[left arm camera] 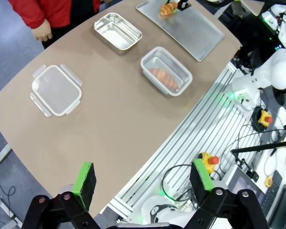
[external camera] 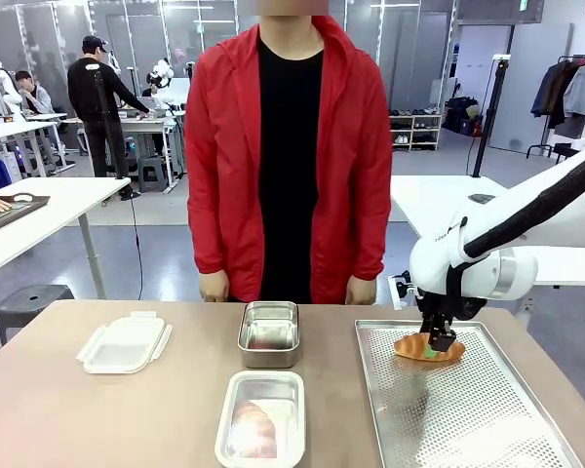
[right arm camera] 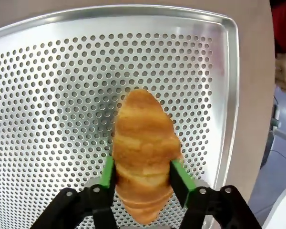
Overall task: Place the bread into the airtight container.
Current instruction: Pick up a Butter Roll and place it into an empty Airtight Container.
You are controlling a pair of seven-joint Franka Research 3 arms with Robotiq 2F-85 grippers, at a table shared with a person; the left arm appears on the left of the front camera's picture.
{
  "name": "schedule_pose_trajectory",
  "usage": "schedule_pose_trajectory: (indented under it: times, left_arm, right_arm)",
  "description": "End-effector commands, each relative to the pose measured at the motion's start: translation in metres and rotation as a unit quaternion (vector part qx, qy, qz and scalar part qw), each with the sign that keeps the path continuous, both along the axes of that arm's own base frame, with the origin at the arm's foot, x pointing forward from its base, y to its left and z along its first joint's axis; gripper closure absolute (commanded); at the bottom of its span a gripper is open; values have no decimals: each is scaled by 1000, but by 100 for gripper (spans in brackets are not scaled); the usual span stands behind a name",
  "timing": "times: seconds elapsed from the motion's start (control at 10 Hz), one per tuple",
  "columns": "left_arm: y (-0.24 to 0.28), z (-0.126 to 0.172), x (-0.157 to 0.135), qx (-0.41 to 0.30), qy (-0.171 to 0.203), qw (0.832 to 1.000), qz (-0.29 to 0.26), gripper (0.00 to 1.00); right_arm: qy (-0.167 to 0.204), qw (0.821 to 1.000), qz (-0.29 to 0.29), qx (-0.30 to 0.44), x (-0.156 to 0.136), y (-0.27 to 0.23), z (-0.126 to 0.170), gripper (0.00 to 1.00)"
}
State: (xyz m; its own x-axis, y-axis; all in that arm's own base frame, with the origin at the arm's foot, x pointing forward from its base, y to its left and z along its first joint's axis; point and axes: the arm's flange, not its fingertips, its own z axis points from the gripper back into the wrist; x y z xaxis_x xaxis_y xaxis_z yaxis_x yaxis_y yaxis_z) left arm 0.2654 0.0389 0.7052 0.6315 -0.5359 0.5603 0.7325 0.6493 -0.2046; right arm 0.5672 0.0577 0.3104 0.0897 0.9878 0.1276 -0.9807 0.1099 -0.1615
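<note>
on the table [external camera: 127, 409], the perforated tray [external camera: 487, 419] fills the lower right of the front view and the airtight container [external camera: 265, 376] sits at bottom centre. the bread [right arm camera: 142, 152] lies at the tray's upper left, clasped between the right fingers [right arm camera: 108, 174], pads touching both its flanks; the left fingers [left arm camera: 86, 180] stand wide apart.

The left gripper [left arm camera: 143, 175] hangs above the bench [left arm camera: 109, 124] edge, jaws wide apart. Beyond lie a lid [left arm camera: 56, 89], a steel tin [left arm camera: 117, 32], a clear box [left arm camera: 157, 56] holding bread [left arm camera: 163, 78], and a tray [left arm camera: 195, 29] with a croissant [left arm camera: 168, 8].
</note>
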Motion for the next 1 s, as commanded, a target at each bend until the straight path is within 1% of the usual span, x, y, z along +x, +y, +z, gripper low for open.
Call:
schedule_pose_trajectory:
  times: [0.0,0.1,0.2,0.3,0.4,0.8,0.9]
  left_arm:
    - [0,1,0,-2,-3,1000,-10,0]
    - [0,1,0,-2,-3,1000,-10,0]
    - [0,1,0,-2,-3,1000,-10,0]
    - [0,1,0,-2,-3,1000,-10,0]
    - [0,1,0,-2,-3,1000,-10,0]
    - [0,1,0,-2,-3,1000,-10,0]
    - [0,1,0,-2,-3,1000,-10,0]
  right_arm:
    - [-2,1000,-12,-12,1,-1,-8,100]
    - [-1,1000,-20,-13,0,-1,-7,97]
    - [2,999,-36,-15,-1,-2,-4,90]
    - [10,999,-48,-20,-5,-3,2,90]
    - [1,1000,-13,-2,0,-1,0,90]
    - [1,1000,-13,-2,0,-1,0,90]
    - [2,1000,-22,-4,0,1,1,85]
